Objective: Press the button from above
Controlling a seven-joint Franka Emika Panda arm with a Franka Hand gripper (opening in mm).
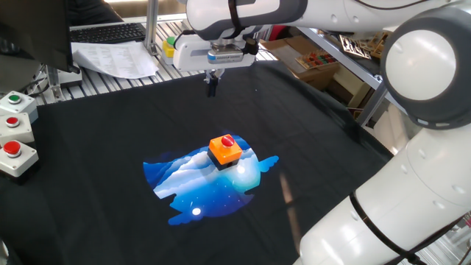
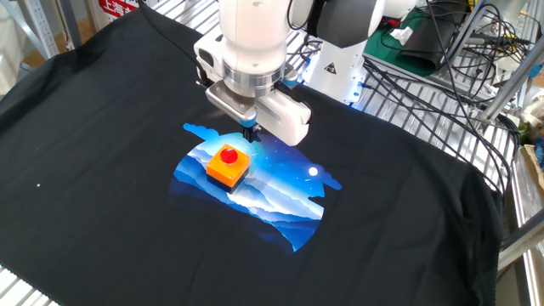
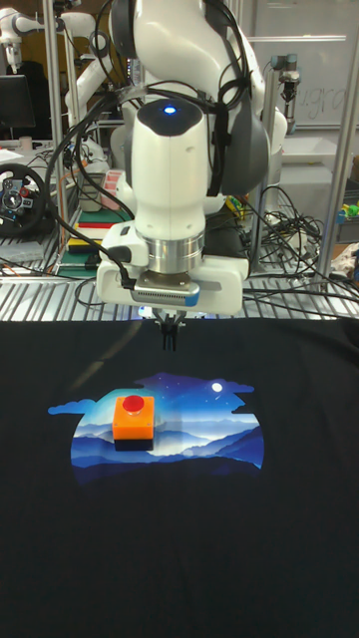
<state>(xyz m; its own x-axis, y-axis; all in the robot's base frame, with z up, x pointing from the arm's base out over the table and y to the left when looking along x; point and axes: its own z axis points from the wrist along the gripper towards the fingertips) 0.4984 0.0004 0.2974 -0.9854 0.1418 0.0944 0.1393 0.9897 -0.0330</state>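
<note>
Tool (image 3: 170, 339) hangs in the air, fingers pointing straight down. They read as pressed together with nothing between them in the tall fixed view, though at this resolution I can't rule out a hairline gap.

Button (image 3: 132, 404) is below the tool and offset to one side, not under the tip. It sits on top of the orange box (image 3: 133, 424), which rests on the blue printed patch (image 3: 199, 439) of the black cloth (image 3: 179, 558) covering the surface.

Risks from here:
- Straight descent now misses. The tip would land on cloth beside the box. A lateral shift is needed first.
- Partial correction: tip clips the box edge or the orange top next to the red cap. The box looks light and unanchored on cloth, so it would likely slide or tip instead of registering a press.
- Off-axis contact on the cap: the narrow tip could skid off the round top. It wants to be centred before going down.
- Cloth underneath gives and may wrinkle, so the box could rock under load. A slow press with a force limit seems safer.
- Overtravel: hard stop into the box, fault on the arm.
- Grey boxes (image 1: 15, 140) with red and green buttons sit well off to the side of the tool. Wrong targets, not in the path.
</note>
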